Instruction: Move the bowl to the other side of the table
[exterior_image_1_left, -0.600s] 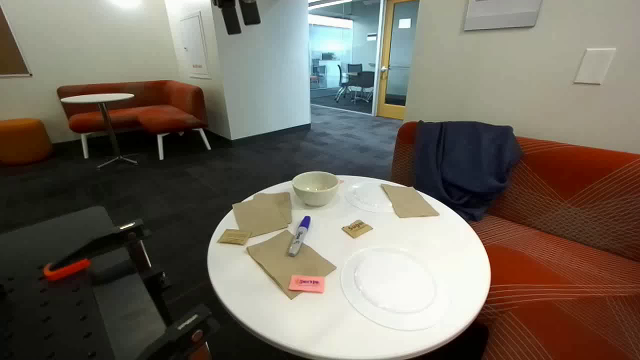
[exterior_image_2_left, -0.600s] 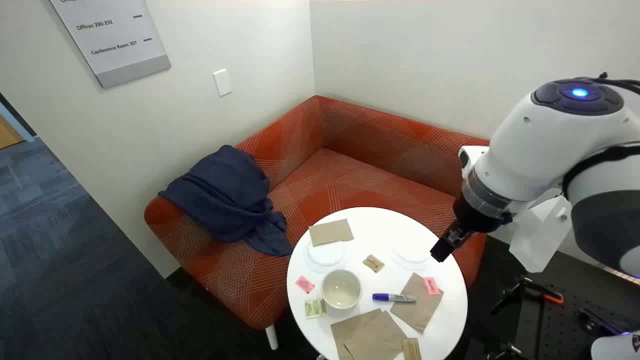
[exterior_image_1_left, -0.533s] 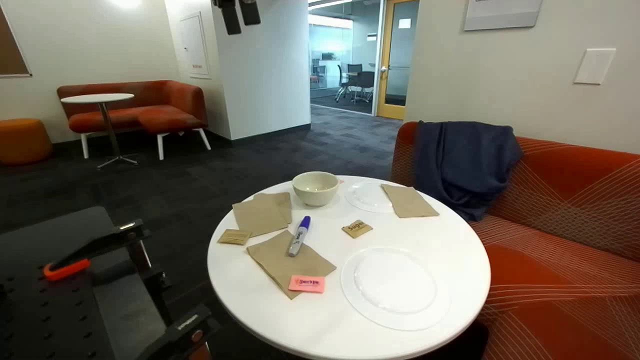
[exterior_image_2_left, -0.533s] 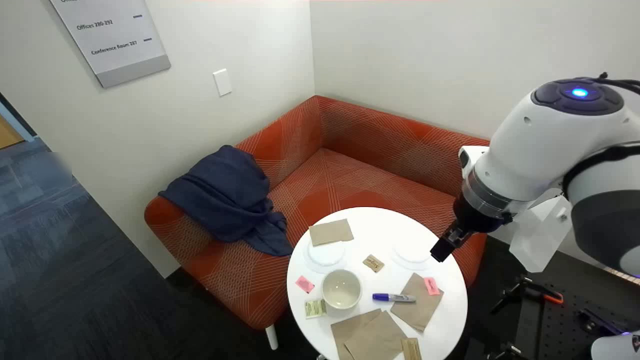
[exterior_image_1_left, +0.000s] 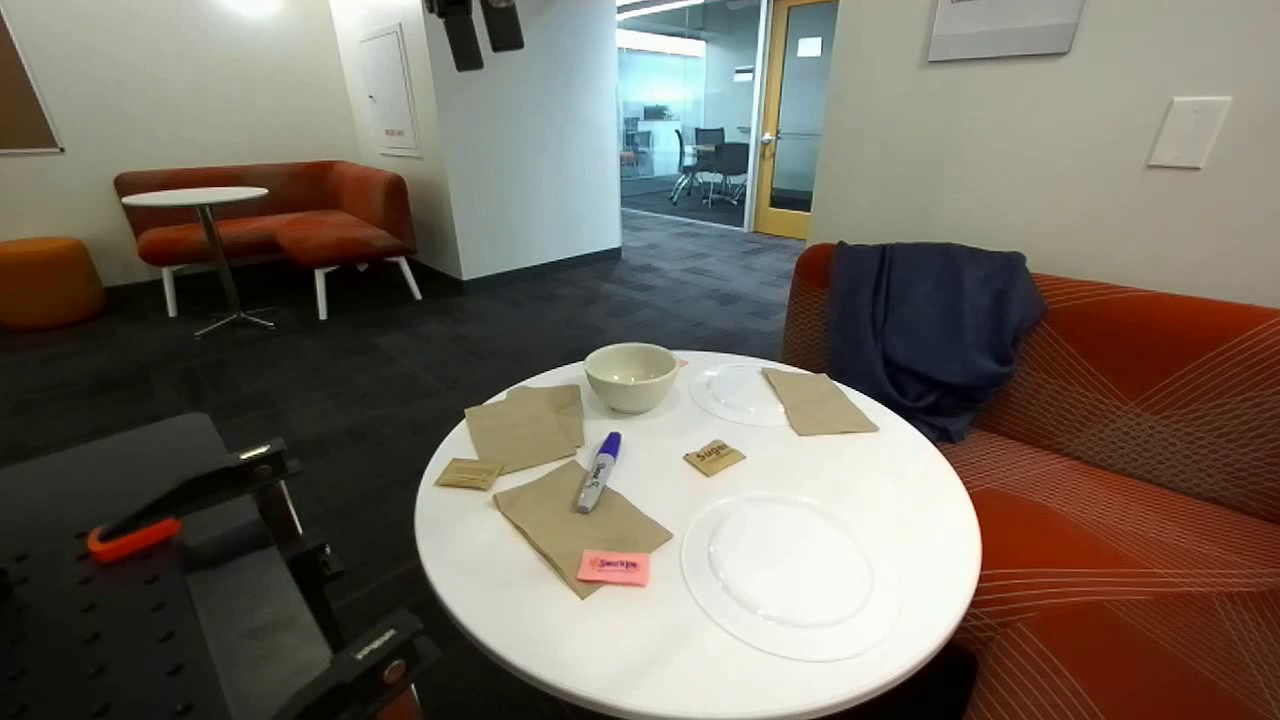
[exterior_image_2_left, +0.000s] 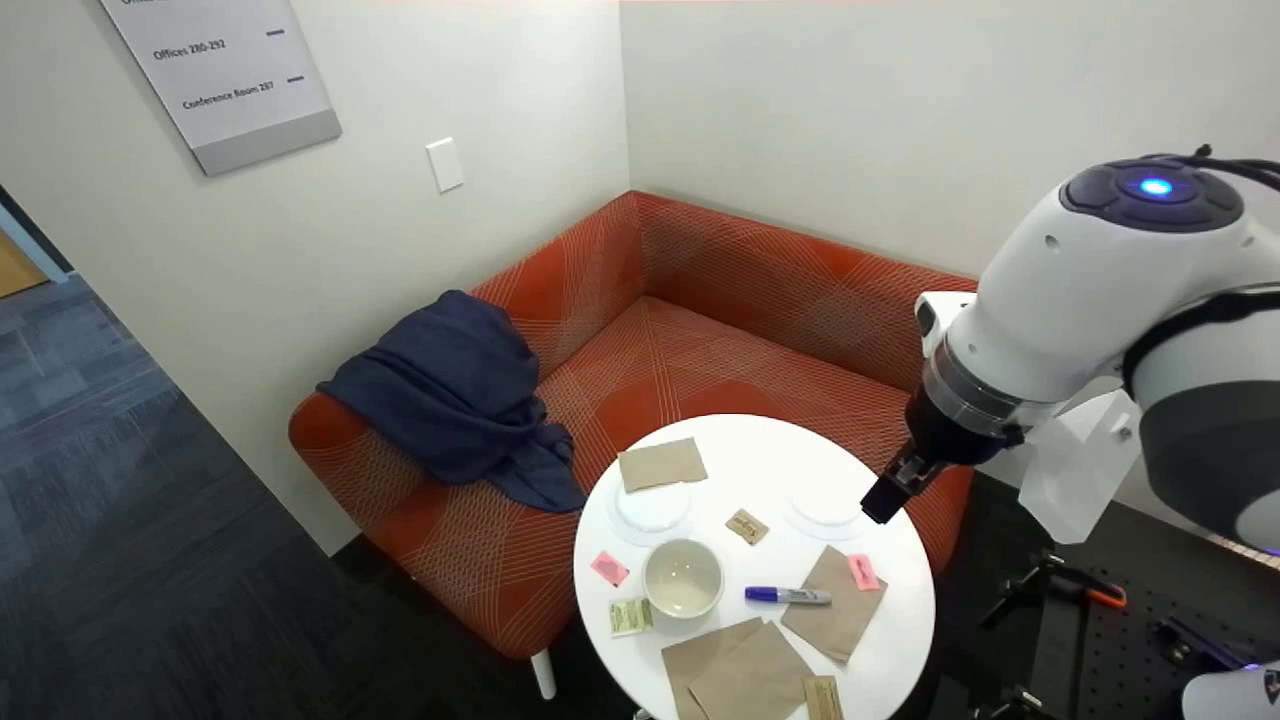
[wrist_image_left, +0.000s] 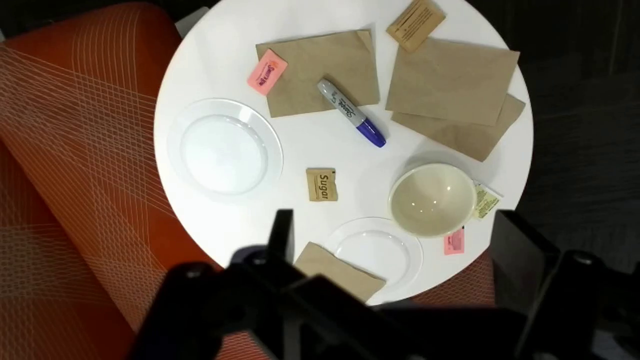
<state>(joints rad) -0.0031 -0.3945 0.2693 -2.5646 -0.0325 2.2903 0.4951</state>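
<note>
The cream-white bowl (exterior_image_1_left: 630, 378) stands upright on the white round table (exterior_image_1_left: 620, 650), near its far edge in an exterior view. It also shows in an exterior view (exterior_image_2_left: 683, 580), on the table (exterior_image_2_left: 740, 440) left of the marker. In the wrist view the bowl (wrist_image_left: 432, 200) is right of centre on the table (wrist_image_left: 320, 135), its inside bare. My gripper (wrist_image_left: 394, 215) is open and empty, its fingers wide apart. It hangs well above the table, at the top edge of an exterior view (exterior_image_1_left: 485, 42) and over the table's right side in an exterior view (exterior_image_2_left: 885, 495).
A purple-capped marker (wrist_image_left: 352, 114) lies partly on a brown napkin (wrist_image_left: 325, 65). More napkins (wrist_image_left: 450, 80), translucent plates (wrist_image_left: 225, 155) (wrist_image_left: 375, 255) and sweetener packets (wrist_image_left: 322, 185) lie around. A pink packet (wrist_image_left: 454, 242) and a green packet (wrist_image_left: 486, 200) lie beside the bowl. A red sofa (exterior_image_2_left: 640, 370) borders the table.
The arm and gripper have shifted very slightly. The bowl and the other things on the table have not moved.
</note>
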